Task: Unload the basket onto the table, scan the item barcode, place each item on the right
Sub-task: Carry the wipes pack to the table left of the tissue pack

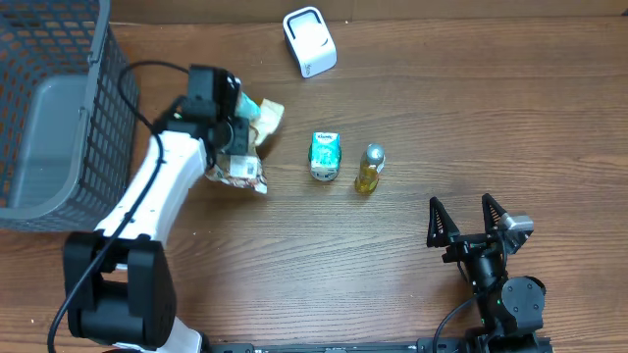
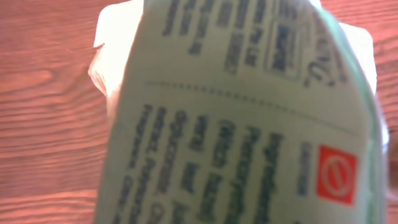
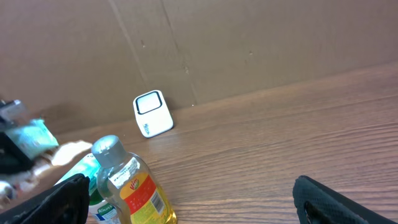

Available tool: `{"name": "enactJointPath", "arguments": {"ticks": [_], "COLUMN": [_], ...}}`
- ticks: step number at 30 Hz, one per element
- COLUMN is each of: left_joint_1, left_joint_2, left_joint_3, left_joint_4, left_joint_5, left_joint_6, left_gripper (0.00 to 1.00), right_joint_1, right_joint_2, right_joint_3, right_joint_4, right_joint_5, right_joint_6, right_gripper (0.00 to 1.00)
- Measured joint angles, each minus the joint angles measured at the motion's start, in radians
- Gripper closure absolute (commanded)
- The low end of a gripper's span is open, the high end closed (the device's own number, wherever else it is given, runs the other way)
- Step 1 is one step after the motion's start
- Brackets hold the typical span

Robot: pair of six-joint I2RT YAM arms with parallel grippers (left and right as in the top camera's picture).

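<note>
Overhead: left fingers (image 1: 234, 130) clamp the pale-green packet (image 1: 263, 115); right fingers (image 1: 436, 224) stand wide apart.

Left fingers (image 1: 235, 128) clamped, right fingers (image 1: 436, 221) spread wide.

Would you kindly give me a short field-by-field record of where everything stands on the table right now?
left gripper: shut on the packet, whose printed face fills the left wrist view
right gripper: open, holding nothing
scanner: at the far edge of the table, apart from the packet
carton: mid-table, beside the bottle
basket: far left of the table
</note>
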Motion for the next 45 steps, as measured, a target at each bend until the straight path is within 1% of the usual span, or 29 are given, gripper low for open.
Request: {"name": "enactJointPath", "arguments": {"ticks": [5, 7, 10, 12, 13, 14, 15, 16, 17, 21, 24, 27, 28, 29, 30, 31, 32, 33, 34, 40, 45], "left_joint_1": [-0.043, -0.053, -0.062, -0.062, -0.062, -0.062, -0.062, -0.062, -0.062, -0.062, -0.062, -0.062, -0.062, -0.062, -0.062, -0.062, -0.062, -0.062, -0.062, -0.062, -0.062], "left_joint_2": [0.0, 0.0, 0.0, 0.0, 0.0, 0.0, 0.0, 0.0, 0.0, 0.0, 0.0, 0.0, 0.0, 0.0, 0.0, -0.001, -0.002, -0.002, -0.002, -0.002, -0.002], "left_joint_3": [-0.129, -0.164, -0.195, -0.201, -0.201, -0.201, -0.201, -0.201, -0.201, -0.194, -0.155, -0.081, -0.06, -0.041, -0.025, -0.017, -0.011, -0.011, -0.011, -0.011, -0.011], "left_joint_4": [0.136, 0.162, 0.165, 0.163, 0.161, 0.162, 0.161, 0.157, 0.151, 0.079, 0.009, -0.022, -0.023, -0.023, -0.021, -0.019, -0.02, -0.021, -0.035, -0.166, -0.257], "left_joint_5": [-0.019, -0.033, -0.053, -0.06, -0.062, -0.063, -0.062, -0.061, -0.058, -0.047, -0.042, -0.025, -0.018, -0.013, -0.008, -0.005, -0.002, 0.002, 0.004, 0.023, 0.043], "left_joint_6": [-0.003, -0.005, -0.006, -0.011, -0.016, -0.02, -0.021, -0.024, -0.024, -0.031, -0.031, -0.032, -0.032, -0.032, -0.034, -0.037, -0.036, -0.032, -0.033, -0.058, -0.063], "left_gripper": [0.92, 0.88, 0.69, 0.39, 0.3, 0.19, 0.12, 0.03, 0.0, 0.0, 0.01, 0.07, 0.11, 0.16, 0.29, 0.48, 0.64, 0.72, 0.76, 0.76, 0.8], "right_joint_1": [0.0, 0.0, 0.0, 0.0, 0.0, 0.0, 0.0, 0.0, 0.0, 0.0, 0.0, 0.0, 0.0, 0.0, 0.0, 0.0, 0.0, 0.0, 0.0, 0.0, 0.0], "right_joint_2": [0.0, 0.0, 0.0, 0.0, 0.0, 0.0, 0.0, 0.0, 0.0, 0.0, 0.0, 0.0, 0.0, 0.0, 0.0, 0.0, 0.0, 0.0, 0.0, 0.0, 0.0], "right_joint_3": [0.0, 0.0, 0.0, 0.0, 0.0, 0.0, 0.0, 0.0, 0.0, 0.0, 0.0, 0.0, 0.0, 0.0, 0.0, 0.0, 0.0, 0.0, 0.0, 0.0, 0.0], "right_joint_4": [0.0, 0.0, 0.0, 0.0, 0.0, 0.0, 0.0, 0.0, 0.0, 0.0, 0.0, 0.0, 0.0, 0.0, 0.0, 0.0, 0.0, 0.0, -0.001, 0.0, 0.0], "right_joint_5": [0.0, 0.0, -0.001, 0.0, 0.0, 0.0, 0.0, 0.0, 0.0, 0.0, 0.0, 0.0, 0.0, 0.0, 0.0, 0.0, 0.0, 0.0, 0.0, 0.0, 0.0], "right_joint_6": [0.0, 0.0, 0.0, 0.0, 0.0, 0.0, 0.0, 0.0, 0.0, 0.0, 0.0, 0.0, 0.0, 0.0, 0.0, 0.0, 0.0, 0.0, 0.0, 0.0, 0.0], "right_gripper": [0.0, 0.0, 0.0, 0.0, 0.0, 0.0, 0.0, 0.0, 0.0, 0.0, 0.0, 0.0, 0.0, 0.0, 0.0, 0.0, 0.0, 0.0, 0.0, 0.0, 0.0]}}
